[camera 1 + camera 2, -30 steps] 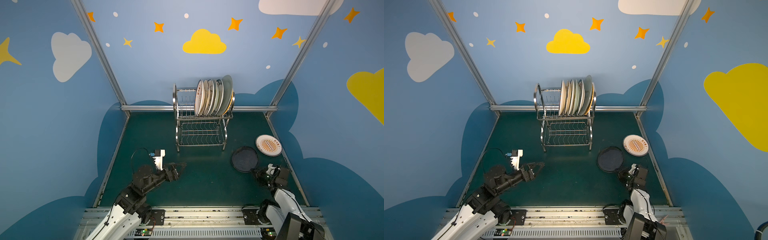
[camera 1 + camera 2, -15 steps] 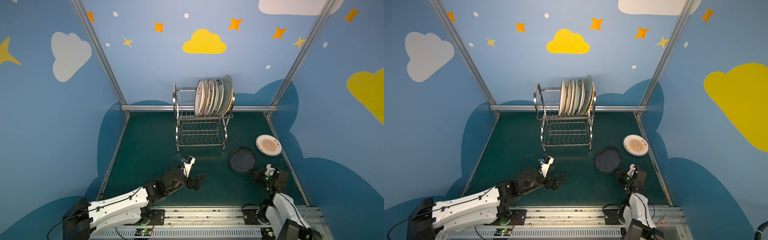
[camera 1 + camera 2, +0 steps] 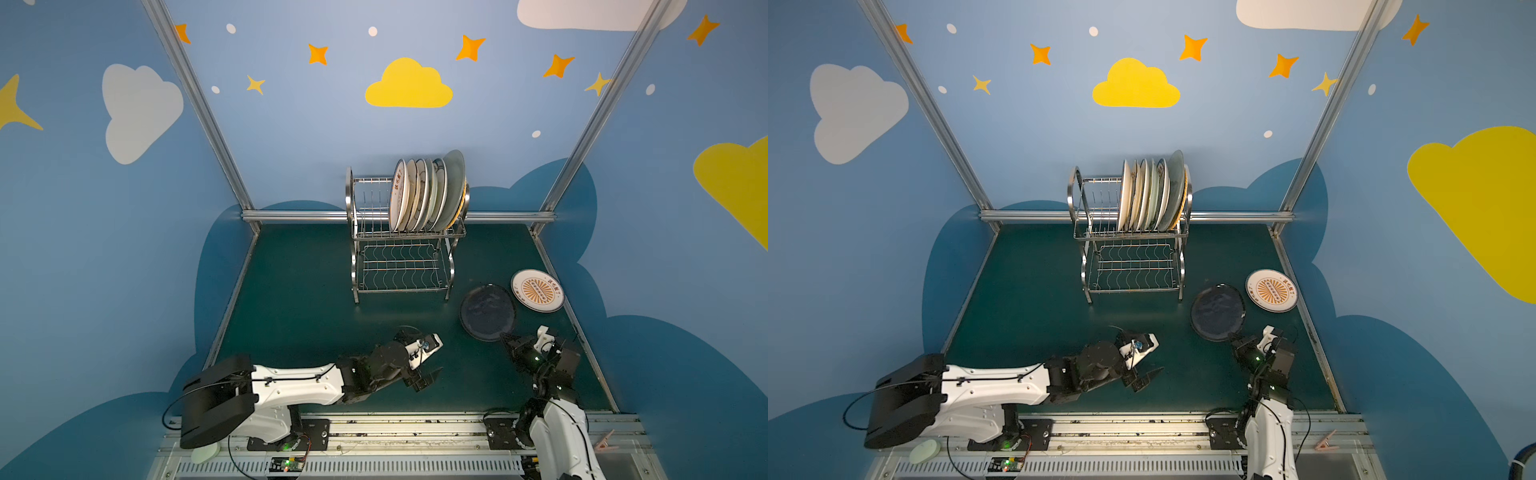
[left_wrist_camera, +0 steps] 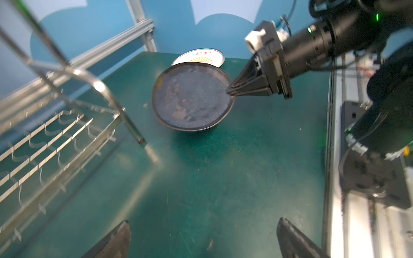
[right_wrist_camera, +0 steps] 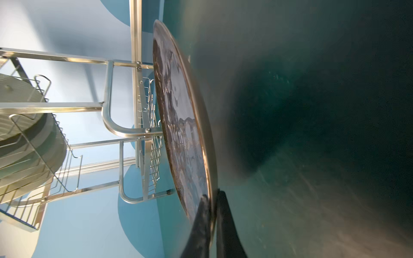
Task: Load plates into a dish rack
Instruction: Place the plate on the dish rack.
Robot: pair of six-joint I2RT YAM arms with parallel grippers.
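Observation:
The dish rack (image 3: 401, 266) (image 3: 1133, 266) stands at the back of the green mat, with several plates (image 3: 428, 191) (image 3: 1148, 195) upright in its upper tier. A dark navy plate (image 3: 488, 311) (image 3: 1217, 311) (image 4: 192, 96) (image 5: 178, 125) is tilted off the mat to the rack's front right. My right gripper (image 3: 505, 334) (image 3: 1232, 334) (image 4: 230, 91) (image 5: 212, 196) is shut on its near rim. An orange-sunburst plate (image 3: 538, 290) (image 3: 1271, 290) (image 4: 201, 57) lies flat just beyond it. My left gripper (image 3: 434, 357) (image 3: 1154, 357) (image 4: 203, 221) is open and empty, low over the mat left of the dark plate.
The rack's lower tier of wavy wires (image 3: 399, 268) (image 4: 51, 138) holds nothing. Its front right leg (image 4: 134, 131) stands farther back than my left gripper and the dark plate. Metal frame rails (image 3: 573, 316) border the mat on the right, and a base rail (image 3: 374, 428) runs along the front.
My left arm has swung from the left side of the mat to the middle, toward the dark plate, staying open. The right gripper has kept its grip on the dark plate, hardly moving.

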